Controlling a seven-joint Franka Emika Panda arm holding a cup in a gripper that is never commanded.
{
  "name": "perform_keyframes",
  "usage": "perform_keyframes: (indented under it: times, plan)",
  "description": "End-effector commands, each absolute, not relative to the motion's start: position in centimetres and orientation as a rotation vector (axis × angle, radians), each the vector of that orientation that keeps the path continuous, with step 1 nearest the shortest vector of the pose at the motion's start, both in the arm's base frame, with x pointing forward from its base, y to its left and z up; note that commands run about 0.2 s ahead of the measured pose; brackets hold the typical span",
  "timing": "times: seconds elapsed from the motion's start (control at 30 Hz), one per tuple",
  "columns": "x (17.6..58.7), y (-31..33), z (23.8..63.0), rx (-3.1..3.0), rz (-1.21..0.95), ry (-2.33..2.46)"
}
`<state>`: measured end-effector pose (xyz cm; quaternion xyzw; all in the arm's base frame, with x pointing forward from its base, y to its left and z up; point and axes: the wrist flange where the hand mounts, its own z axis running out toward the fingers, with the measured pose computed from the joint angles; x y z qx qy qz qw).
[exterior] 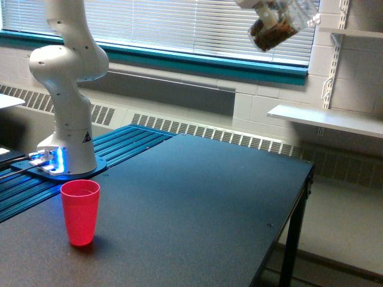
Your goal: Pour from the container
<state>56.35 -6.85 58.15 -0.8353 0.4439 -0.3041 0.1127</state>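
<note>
The container [280, 24], a clear round plastic jar with dark brown contents, hangs tilted high at the top of the exterior view, in front of the window blinds. It is far above the table and well toward the exterior view's right of the red cup. A white bit of my gripper [256, 4] shows at its upper left end; the rest is cut off by the frame's top edge, and the jar hangs from it. The opaque red cup [80, 211] stands upright near the front left of the dark table [203, 191].
The arm's white base [64, 107] stands on a blue ribbed mount behind the red cup. A white shelf [326, 119] juts from the wall at the right, past the table's right edge [299, 209].
</note>
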Motion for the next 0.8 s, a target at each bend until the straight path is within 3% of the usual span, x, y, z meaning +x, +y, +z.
perform_keyframes:
  times: [0.03, 0.8]
  plan:
    - [54.9, -7.3, 60.1, -2.385, -0.938, 1.399]
    - [44.9, -12.4, 55.6, -2.338, -0.916, 1.731]
